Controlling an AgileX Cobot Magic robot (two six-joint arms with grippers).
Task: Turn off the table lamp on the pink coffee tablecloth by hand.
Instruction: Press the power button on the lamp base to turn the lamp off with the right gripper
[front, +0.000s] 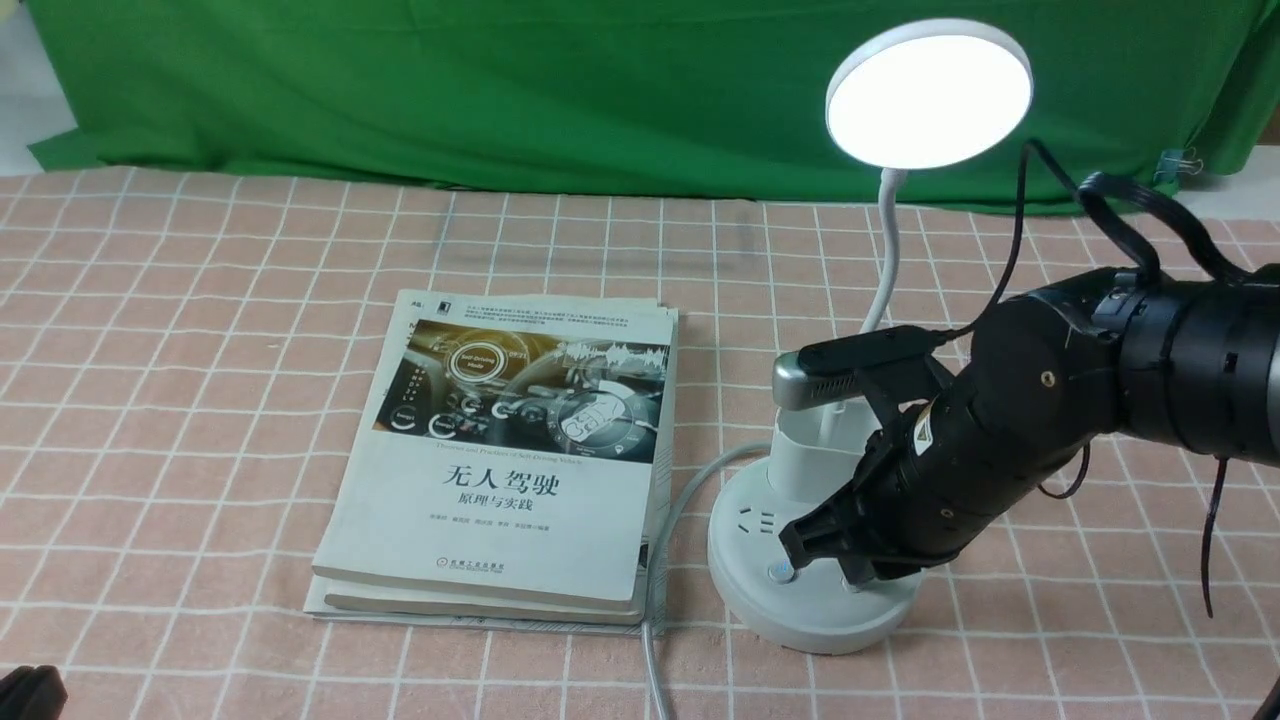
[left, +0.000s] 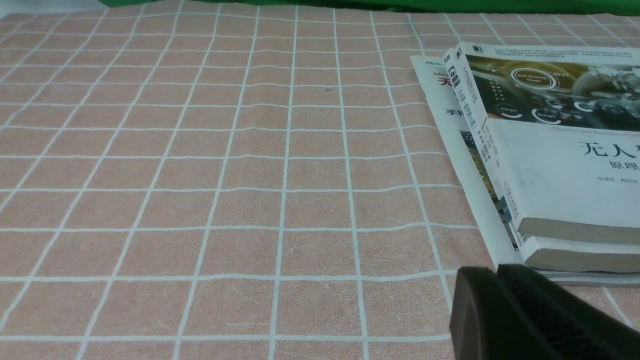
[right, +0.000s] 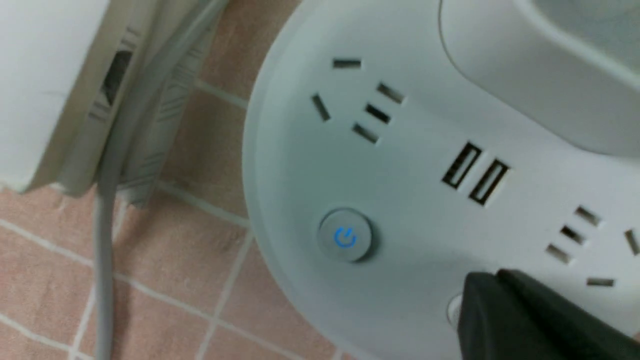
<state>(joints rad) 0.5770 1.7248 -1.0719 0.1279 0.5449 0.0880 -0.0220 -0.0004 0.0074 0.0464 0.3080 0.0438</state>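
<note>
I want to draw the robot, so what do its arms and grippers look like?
The right arm is chunky and black, with rounded parts, a small warning sticker and loopy black cables. It wears a black camera bar with a silver-grey end. Both grippers, left and right, have dark fingers.

Just beside the right gripper (right: 492, 277), the lamp's pen-holder cup (front: 815, 455) stands in the way; toward the robot's own side, open tablecloth (front: 800, 685) leaves room to pass.
</note>
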